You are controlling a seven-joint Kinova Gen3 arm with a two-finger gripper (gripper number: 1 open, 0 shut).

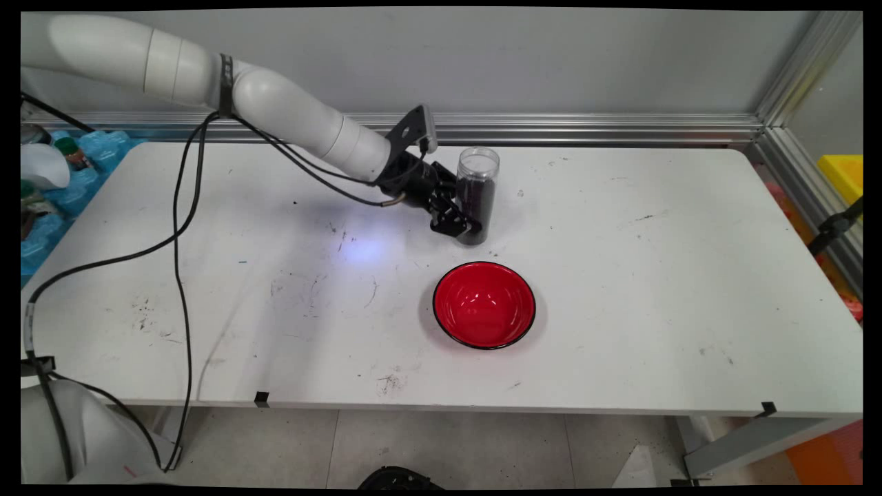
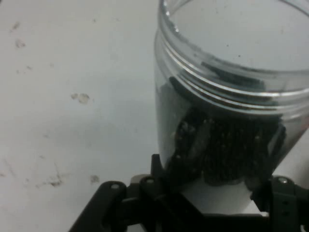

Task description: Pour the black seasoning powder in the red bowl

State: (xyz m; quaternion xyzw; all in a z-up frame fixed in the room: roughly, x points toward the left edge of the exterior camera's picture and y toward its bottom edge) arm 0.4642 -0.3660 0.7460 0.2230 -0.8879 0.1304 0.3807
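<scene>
We see the hand [image 1: 463, 224] low on the table [image 1: 654, 275], closed around the lower part of a clear jar [image 1: 477, 196]. The jar stands upright and has no lid. Dark contents fill it to roughly two thirds of its height; the band below the threaded mouth is empty. In the hand view the jar [image 2: 227, 121] sits between the two fingers, with one finger [image 2: 161, 171] pressed against its left wall and the other at its right wall.

A red bowl [image 1: 484, 304] with a black rim stands on the table just in front of the jar, apart from it, and appears empty.

We judge the following risks:

- Slip. The jar wall is smooth and round, and the grip is low on the body. If the jar leaves the table, the filled part sits above the fingers and the jar can rotate or slide in the grasp.
- Spill. The mouth is open. Any tilt lets the contents run out onto the table.
- Collision. The bowl is near. A low sweep toward it can strike its rim and push or tip it.
- Cables. Black cables [image 1: 179, 227] hang from the arm over the table's left part and can drag.
</scene>
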